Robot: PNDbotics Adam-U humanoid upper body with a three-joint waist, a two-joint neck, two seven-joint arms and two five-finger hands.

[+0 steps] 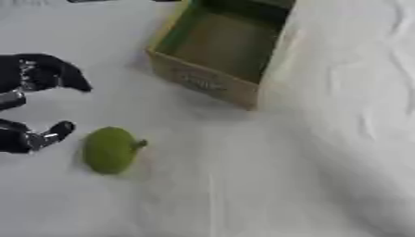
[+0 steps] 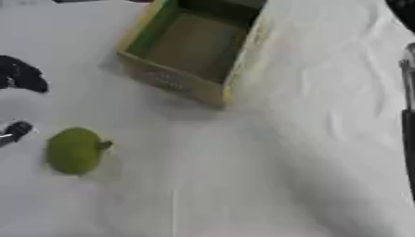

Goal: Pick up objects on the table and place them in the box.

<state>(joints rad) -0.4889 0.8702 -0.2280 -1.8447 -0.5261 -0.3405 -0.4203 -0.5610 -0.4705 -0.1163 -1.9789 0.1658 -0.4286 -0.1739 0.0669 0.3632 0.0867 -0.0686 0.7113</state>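
You won't find any legible text here. The only marking is a dark printed patch on the near outer wall of the box, approx. mid-wall, w/ the look of a logo or a line of lettering, but it's too blurred to read; no letters, brand or nos. can be made out in either view. Nothing else in view carries a label, sign or number you could read.

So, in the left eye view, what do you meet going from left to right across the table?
Left hand → green fruit → box
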